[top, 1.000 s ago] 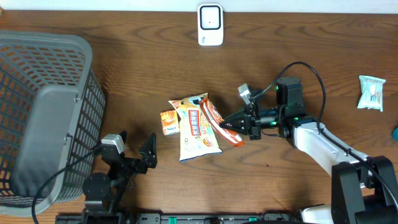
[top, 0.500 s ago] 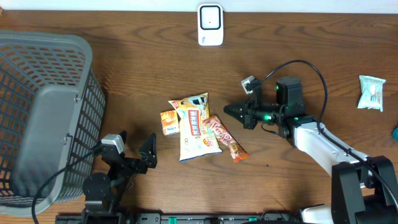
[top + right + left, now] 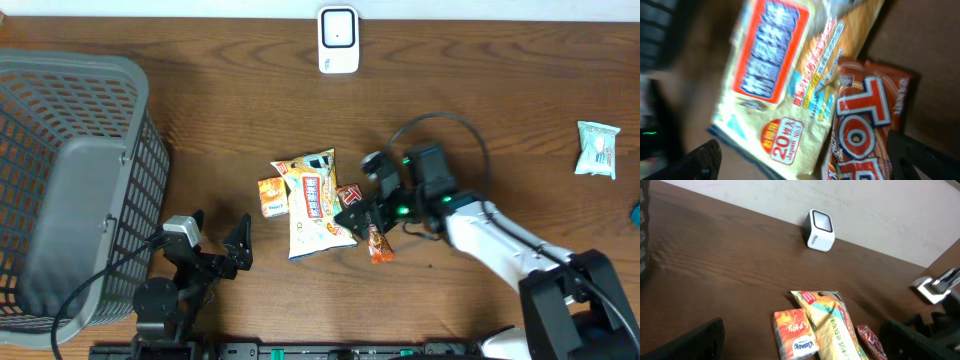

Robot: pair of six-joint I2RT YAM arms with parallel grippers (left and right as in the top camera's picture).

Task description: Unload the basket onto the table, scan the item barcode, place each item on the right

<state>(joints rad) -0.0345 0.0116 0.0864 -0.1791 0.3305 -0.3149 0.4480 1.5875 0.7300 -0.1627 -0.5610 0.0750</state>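
Observation:
The white scanner (image 3: 338,40) stands at the table's far edge and also shows in the left wrist view, scanner (image 3: 820,230). A red snack bar (image 3: 376,245) lies on the table against a yellow snack bag (image 3: 312,205), with an orange tissue pack (image 3: 271,196) on the bag's left. My right gripper (image 3: 360,213) hangs open just over the bar's middle. In the right wrist view the red bar (image 3: 865,125) and the yellow bag (image 3: 780,85) fill the frame between its fingers, right gripper (image 3: 810,165). My left gripper (image 3: 215,245) rests open near the front edge, holding nothing.
A grey mesh basket (image 3: 70,180) takes up the left side of the table. A pale blue packet (image 3: 598,148) lies at the far right, with a teal object (image 3: 636,212) at the frame edge below it.
The red bar left the right gripper and now lies beside the yellow bag. The right gripper opened and came down over the bar. The left arm stayed put.

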